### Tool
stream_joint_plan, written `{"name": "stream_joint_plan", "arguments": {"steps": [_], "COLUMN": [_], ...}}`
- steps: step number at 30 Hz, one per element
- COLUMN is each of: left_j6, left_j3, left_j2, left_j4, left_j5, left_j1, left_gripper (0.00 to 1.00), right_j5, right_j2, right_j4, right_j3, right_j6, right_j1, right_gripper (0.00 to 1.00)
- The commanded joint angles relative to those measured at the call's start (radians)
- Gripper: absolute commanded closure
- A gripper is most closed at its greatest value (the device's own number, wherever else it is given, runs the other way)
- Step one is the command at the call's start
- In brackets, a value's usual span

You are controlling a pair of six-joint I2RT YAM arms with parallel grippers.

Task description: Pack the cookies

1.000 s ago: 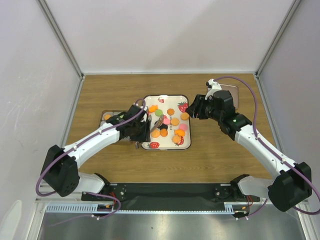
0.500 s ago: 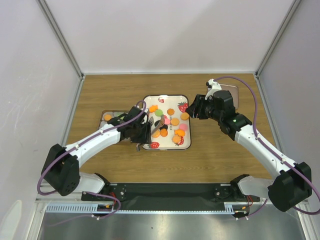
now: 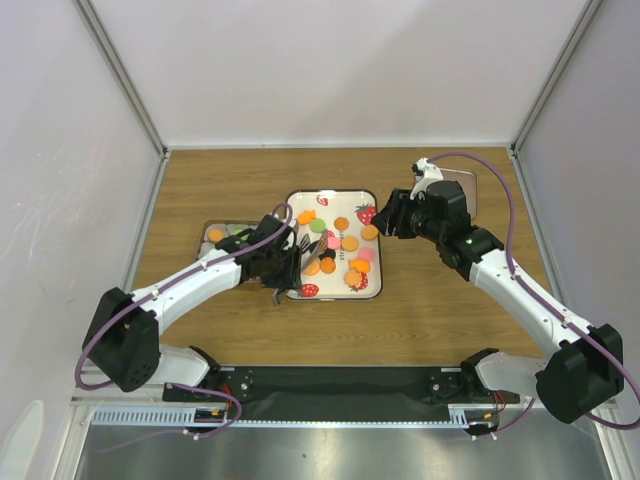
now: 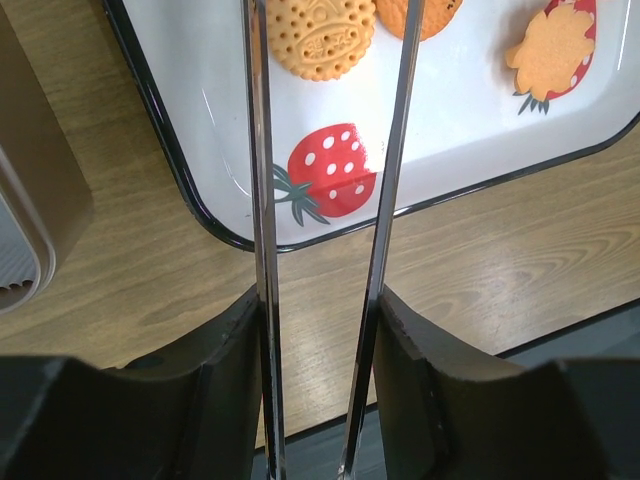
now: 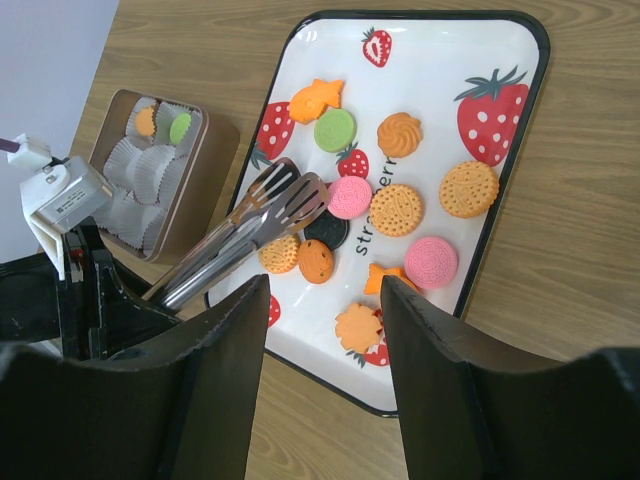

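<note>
Several cookies (image 5: 398, 209) in orange, pink, green and black lie on a white strawberry-print tray (image 3: 330, 193). My left gripper (image 4: 318, 330) is shut on a pair of metal tongs (image 4: 262, 200) at the tray's left edge. The tongs (image 5: 250, 230) reach over the tray, and their open tips sit by a pink cookie (image 5: 350, 196) and a black cookie (image 5: 325, 228). I cannot tell whether the tips hold anything. My right gripper (image 5: 322, 330) hangs open and empty above the tray's right side. In the top view, the left gripper (image 3: 275, 262) is west of the tray and the right gripper (image 3: 392, 218) is east.
A tan tin (image 5: 160, 170) lined with white paper cups stands left of the tray. It holds an orange cookie (image 5: 146, 121) and a green cookie (image 5: 180, 127). Grey walls enclose the wooden table (image 3: 420, 300) on three sides.
The two arms of the tongs have drawn a little closer together in my left gripper. The right arm has not moved.
</note>
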Motion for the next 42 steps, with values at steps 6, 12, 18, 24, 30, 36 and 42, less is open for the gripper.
{"name": "stream_joint_plan", "arguments": {"steps": [6, 12, 18, 24, 30, 36, 42], "left_j6": [-0.01, -0.007, -0.001, 0.014, 0.029, 0.048, 0.092], "left_j3": [-0.006, 0.006, 0.038, 0.097, 0.155, 0.179, 0.147], "left_j2": [-0.039, -0.045, -0.06, -0.088, -0.126, -0.178, -0.259], "left_j4": [0.004, -0.013, -0.042, -0.06, -0.12, -0.181, -0.224], "left_j5": [0.018, 0.006, -0.039, -0.062, -0.118, -0.167, -0.158], "left_j1": [-0.016, -0.018, -0.018, -0.018, -0.018, 0.045, 0.211], "left_gripper": [0.55, 0.57, 0.6, 0.63, 0.63, 0.63, 0.63], "right_j5": [0.014, 0.013, 0.014, 0.015, 0.017, 0.012, 0.007], "right_j2": [-0.009, -0.01, -0.013, -0.015, -0.013, -0.012, -0.009], "right_j4": [0.016, 0.015, 0.015, 0.012, 0.013, 0.015, 0.015], "right_j3": [0.02, 0.02, 0.02, 0.022, 0.02, 0.02, 0.022], "right_j6": [-0.016, -0.016, -0.015, -0.016, -0.018, -0.018, -0.018], "right_j1": [0.004, 0.004, 0.004, 0.004, 0.005, 0.002, 0.005], "right_gripper": [0.46, 0.46, 0.46, 0.46, 0.46, 0.46, 0.46]}}
